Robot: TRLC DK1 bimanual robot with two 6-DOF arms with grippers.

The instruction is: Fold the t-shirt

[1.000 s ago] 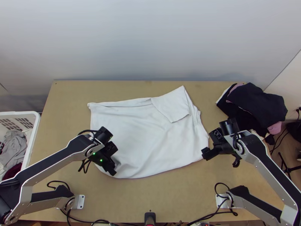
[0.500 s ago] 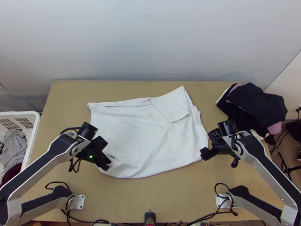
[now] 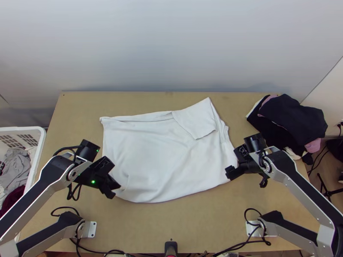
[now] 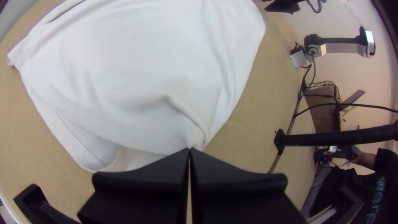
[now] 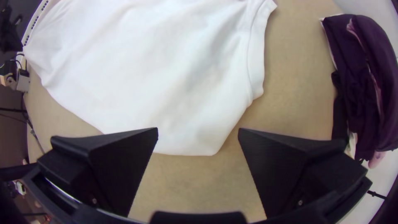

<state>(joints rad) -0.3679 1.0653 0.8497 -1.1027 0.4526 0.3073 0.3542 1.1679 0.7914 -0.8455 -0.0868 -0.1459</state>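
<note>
Between left claw [image 3: 113, 191] and right claw [image 3: 230, 171] — the t-shirt [image 3: 163, 158] lies.

Across the table [image 3: 171, 222], a broad passage runs between the near edge of the t-shirt [image 3: 158, 158] and a black post [image 3: 170, 247], with cables [image 3: 238, 246] trailing beside the post. A narrower lane follows the shirt's far side. On the left, the left gripper [image 3: 114, 190] and its arm block the near part of the gap toward the laundry basket [image 3: 41, 147]. The right gripper [image 3: 232, 170] obstructs the shirt's near right corner; farther up, a lane separates shirt and clothes pile [image 3: 296, 118].
</note>
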